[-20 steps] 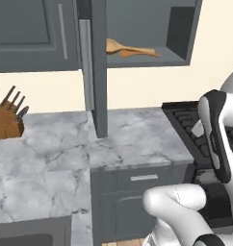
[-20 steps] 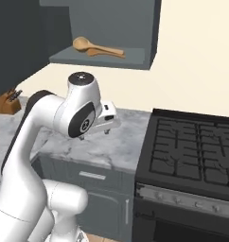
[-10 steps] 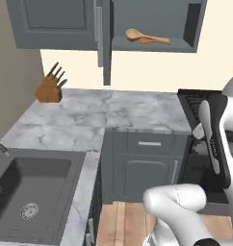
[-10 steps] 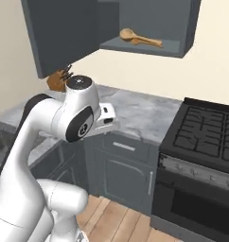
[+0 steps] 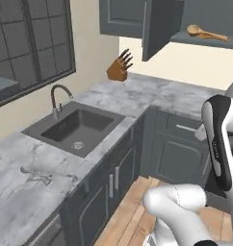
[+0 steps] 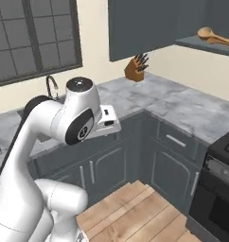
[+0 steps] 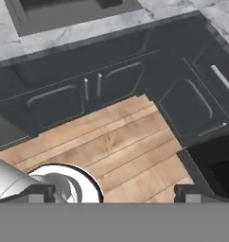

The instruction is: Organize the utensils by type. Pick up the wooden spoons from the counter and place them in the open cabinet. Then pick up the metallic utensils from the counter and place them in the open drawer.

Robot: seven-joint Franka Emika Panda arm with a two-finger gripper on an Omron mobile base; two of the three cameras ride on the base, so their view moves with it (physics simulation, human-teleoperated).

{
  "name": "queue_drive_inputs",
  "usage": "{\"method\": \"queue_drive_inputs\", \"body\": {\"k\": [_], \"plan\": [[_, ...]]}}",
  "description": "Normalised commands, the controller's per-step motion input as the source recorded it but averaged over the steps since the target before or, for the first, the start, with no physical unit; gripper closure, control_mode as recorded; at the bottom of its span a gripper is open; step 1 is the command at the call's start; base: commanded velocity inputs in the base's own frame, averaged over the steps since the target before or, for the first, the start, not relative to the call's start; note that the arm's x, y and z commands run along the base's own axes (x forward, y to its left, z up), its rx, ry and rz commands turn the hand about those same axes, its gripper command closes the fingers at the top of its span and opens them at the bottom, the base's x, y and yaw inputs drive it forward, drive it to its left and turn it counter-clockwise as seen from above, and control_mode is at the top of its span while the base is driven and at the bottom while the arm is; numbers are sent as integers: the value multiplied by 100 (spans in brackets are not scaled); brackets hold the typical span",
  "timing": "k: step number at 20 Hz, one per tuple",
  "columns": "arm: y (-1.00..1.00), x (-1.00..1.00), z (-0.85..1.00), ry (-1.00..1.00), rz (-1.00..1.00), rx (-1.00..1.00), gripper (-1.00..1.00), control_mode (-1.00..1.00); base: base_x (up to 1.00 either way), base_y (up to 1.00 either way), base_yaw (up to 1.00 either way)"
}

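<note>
**Claw wide open and empty over the floor; wooden spoons on the cupboard shelf**

In the left base view, two metal spoons (image 5: 35,174) lie on the marble counter (image 5: 137,91) at 8 o'clock, well left of the sink (image 5: 77,126). The tap (image 5: 58,96) stands at the sink's far left edge. A knife block (image 5: 119,67) sits on the counter at 12 o'clock, against the wall. The open cupboard (image 5: 161,24) hangs above it at 1 o'clock, and the wooden spoons (image 5: 207,32) rest on its shelf at 2 o'clock.

In the right base view, the tap (image 6: 51,84) shows at 10 o'clock, the knife block (image 6: 135,68) at 12 o'clock, and the wooden spoons (image 6: 218,37) at 2 o'clock on the shelf. The stove (image 6: 220,156) stands at 4 o'clock.

In the hand view, the claw (image 7: 115,193) points down at the wooden floor (image 7: 111,142). Its fingertips (image 7: 40,193) stand at 7 and 5 o'clock, spread fully apart, with nothing between them. Dark cupboard doors (image 7: 88,90) run across 11 to 3 o'clock.
</note>
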Motion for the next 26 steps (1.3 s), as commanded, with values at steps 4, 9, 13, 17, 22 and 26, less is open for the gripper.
{"method": "queue_drive_inputs", "body": {"k": [4, 9, 13, 17, 22, 26], "plan": [[0, 0, 0, 0, 0, 0, -100, 100, -100, -1, 60], [0, 0, 0, 0, 0, 0, -100, 100, -85, 1, 53], [0, 0, 0, 0, 0, 0, -100, 100, -78, 14, 43], [0, 0, 0, 0, 0, 0, -100, 100, -22, 19, 13], [0, 0, 0, 0, 0, 0, -100, 100, -1, 38, -11], [0, 0, 0, 0, 0, 0, -100, 100, 0, 67, -37]]}}
